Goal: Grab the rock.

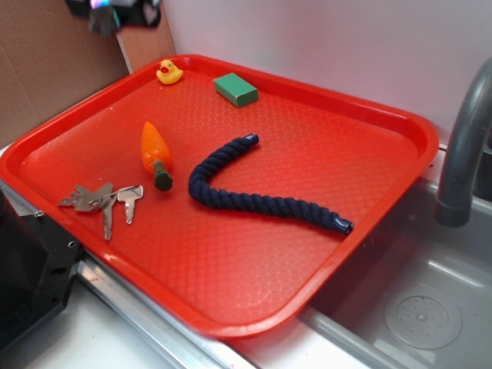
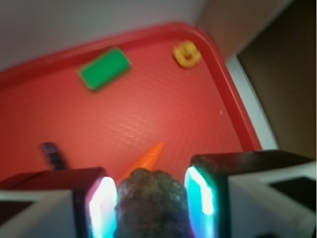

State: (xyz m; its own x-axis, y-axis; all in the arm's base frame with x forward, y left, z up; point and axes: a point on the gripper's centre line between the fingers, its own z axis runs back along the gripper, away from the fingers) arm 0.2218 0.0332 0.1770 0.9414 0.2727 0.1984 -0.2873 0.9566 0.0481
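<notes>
In the wrist view the rock (image 2: 152, 208), a lumpy dark brownish-grey stone, sits between my two lit pads (image 2: 101, 208) and fills the gap from one to the other. My gripper (image 2: 152, 193) is shut on it and held well above the red tray (image 2: 44, 69). In the exterior view the gripper (image 1: 111, 14) shows only partly, at the top left edge above the tray's far corner. The rock shows there as a dark grey blur.
On the tray (image 1: 415, 131) lie a yellow duck (image 1: 169, 72), a green block (image 1: 235, 89), an orange carrot toy (image 1: 156, 154), a dark blue rope (image 1: 254, 196) and keys (image 1: 104, 200). A grey faucet (image 1: 465, 146) and sink (image 1: 415, 307) stand to the right.
</notes>
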